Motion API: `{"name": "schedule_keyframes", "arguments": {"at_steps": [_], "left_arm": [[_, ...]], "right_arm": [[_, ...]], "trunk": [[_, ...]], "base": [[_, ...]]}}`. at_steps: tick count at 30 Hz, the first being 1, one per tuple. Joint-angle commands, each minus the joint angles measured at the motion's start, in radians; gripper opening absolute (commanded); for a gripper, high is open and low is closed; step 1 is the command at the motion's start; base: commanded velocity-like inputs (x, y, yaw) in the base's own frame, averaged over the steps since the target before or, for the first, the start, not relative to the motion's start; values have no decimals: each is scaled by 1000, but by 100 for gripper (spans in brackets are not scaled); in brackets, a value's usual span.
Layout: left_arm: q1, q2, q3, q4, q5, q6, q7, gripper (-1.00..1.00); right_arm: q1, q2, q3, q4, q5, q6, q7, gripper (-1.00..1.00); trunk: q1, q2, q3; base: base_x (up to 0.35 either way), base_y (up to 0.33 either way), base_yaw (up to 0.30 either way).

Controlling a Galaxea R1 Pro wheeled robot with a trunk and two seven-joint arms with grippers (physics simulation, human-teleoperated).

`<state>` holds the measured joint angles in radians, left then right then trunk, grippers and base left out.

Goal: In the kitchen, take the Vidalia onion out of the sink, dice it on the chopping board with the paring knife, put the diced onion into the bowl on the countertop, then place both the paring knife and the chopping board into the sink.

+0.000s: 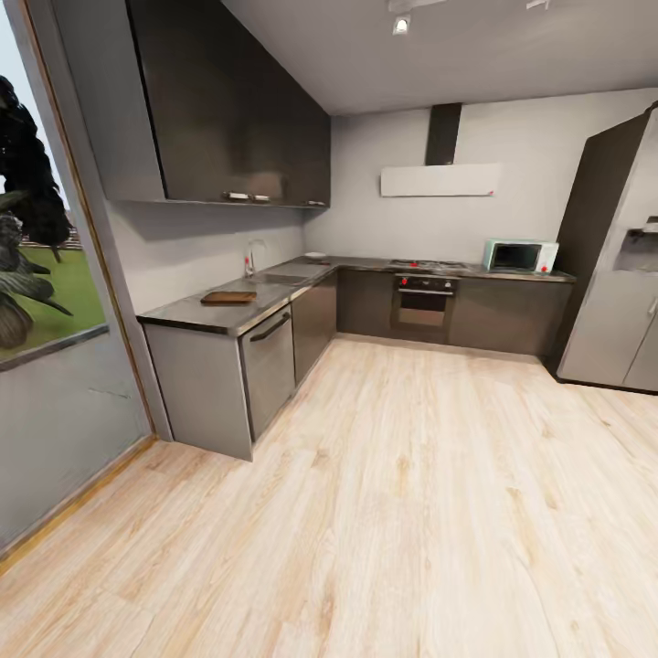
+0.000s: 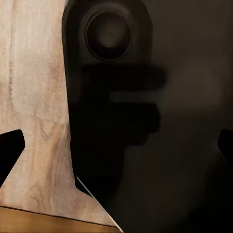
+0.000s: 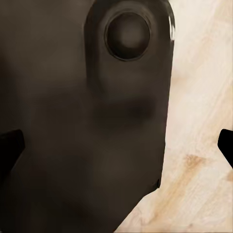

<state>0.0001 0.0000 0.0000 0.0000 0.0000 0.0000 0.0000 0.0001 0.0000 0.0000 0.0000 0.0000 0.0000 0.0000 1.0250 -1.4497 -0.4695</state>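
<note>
The robot stands far from the table [image 1: 196, 315], where the board [image 1: 228, 297] lies flat near the sink [image 1: 285, 279]. The board looks stiff and light, best taken at its edge. Both claws: they are open

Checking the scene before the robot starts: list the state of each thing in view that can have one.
chopping board: flat on the countertop, nothing visibly on it
sink: too far to see its contents
tap: no water visible
oven: door closed
microwave: door closed
left gripper jaws: open
right gripper jaws: open
</note>
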Motion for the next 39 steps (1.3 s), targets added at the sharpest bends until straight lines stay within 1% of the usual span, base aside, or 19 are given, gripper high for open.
{"name": "schedule_keyframes", "arguments": {"at_steps": [1, 2, 5, 8, 17, 23, 29, 34, 37, 38, 39], "left_arm": [[1, 0, 6, -6, 6, -6, 2, 100], [1, -1, 7, -4, 5, -11, 2, 100], [1, -2, 8, 1, 5, -10, 3, 100], [1, -4, 8, -4, 6, -9, 2, 100], [1, -4, 9, -29, 6, -10, 2, 100], [1, -3, 10, -63, 6, -15, 3, 100], [1, -5, 11, -97, 6, -14, 4, 100], [1, -6, 11, -125, 6, -15, 5, 100], [1, 1, 10, -142, 5, -16, 4, 100], [1, 1, 10, -726, 5, -17, 4, 100], [1, 2, 9, -731, 5, -19, 3, 100]], "right_arm": [[-3, 6, 6, -6, 3, -1, -6, 100], [-3, 11, 6, -11, 4, -2, -8, 100], [-3, 11, 6, -28, 4, -2, -3, 100], [-3, 14, 6, -24, 5, -3, 4, 100], [-3, 14, 5, -25, 5, -5, 6, 100], [-3, 8, 4, -55, 5, -34, 5, 100], [-3, -5, 2, -89, 5, -68, 4, 100], [-3, -8, 2, -117, 6, -96, 2, 100], [-3, -14, -1, -134, 5, -112, 3, 100], [-3, -14, -1, -676, 5, -119, 3, 100], [-3, -15, -1, -687, 5, -131, 3, 100]], "trunk": [[0, 0, 0], [0, 0, 0], [0, 0, 0], [0, 0, 0], [0, 0, 0], [0, 0, 0], [0, 0, 0], [0, 0, 0], [0, 0, 0], [0, 0, 0], [0, 0, 0]], "base": [[0, 0, 0], [0, 0, 0], [0, 0, 0], [0, 0, 0], [0, 0, 0], [0, 0, 0], [0, 0, 0], [0, 0, 0], [0, 0, 0], [0, 0, 0], [0, 0, 0]]}}
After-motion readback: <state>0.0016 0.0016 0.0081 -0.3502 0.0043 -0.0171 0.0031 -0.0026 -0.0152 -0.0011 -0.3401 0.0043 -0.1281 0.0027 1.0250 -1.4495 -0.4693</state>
